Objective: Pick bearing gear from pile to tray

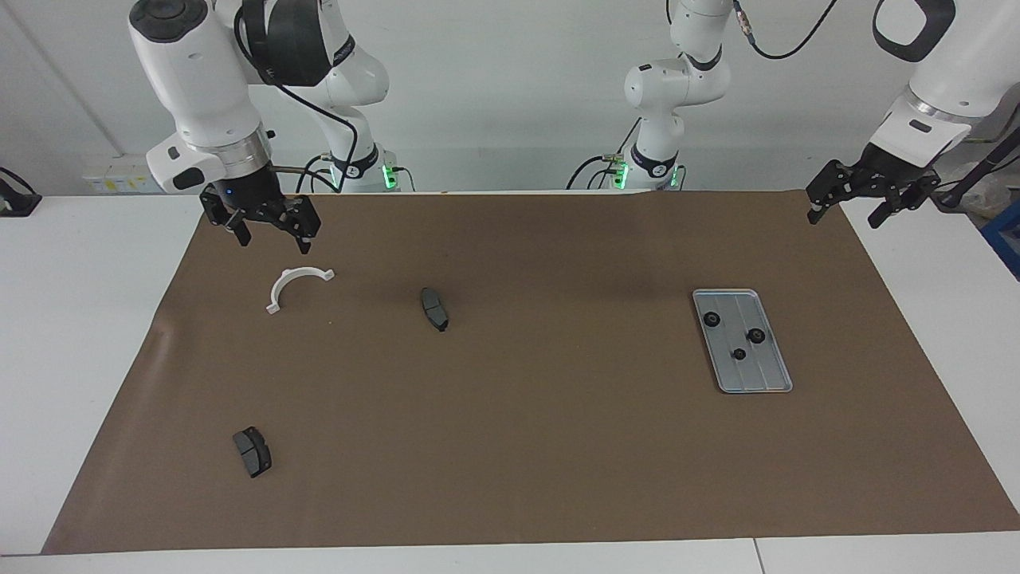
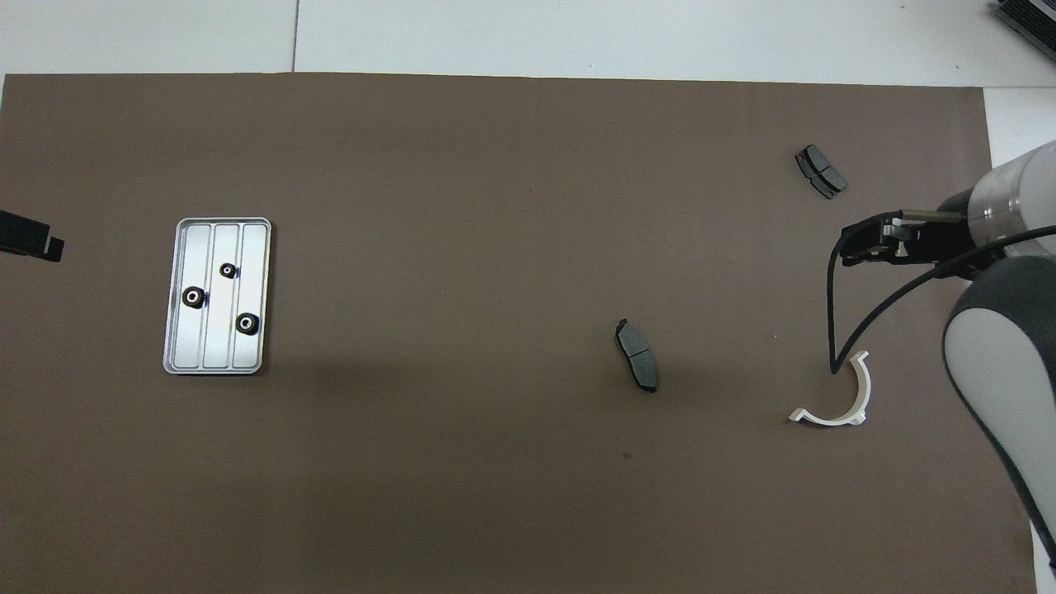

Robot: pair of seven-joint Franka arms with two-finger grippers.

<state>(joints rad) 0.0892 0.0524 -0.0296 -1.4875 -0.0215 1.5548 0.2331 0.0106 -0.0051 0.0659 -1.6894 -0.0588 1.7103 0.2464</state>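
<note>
A shallow rectangular silver-grey metal tray (image 1: 743, 341) with rounded corners and lengthwise grooves lies on the brown paper mat (image 1: 542, 446) toward the left arm's end of the table. Three tiny black round gears (image 1: 739, 336) rest in it, apart from one another.

The left gripper (image 1: 845, 210) hangs raised over the mat's corner – fingers spread, empty. The right gripper (image 1: 272, 236), also spread and empty, hovers over the mat by a white half-ring bracket (image 1: 296, 285). One dark grey pad-shaped piece (image 1: 434, 308) lies near the mat's middle; a second dark grey pad (image 1: 253, 451) lies much farther from the robots, toward the right arm's end.
</note>
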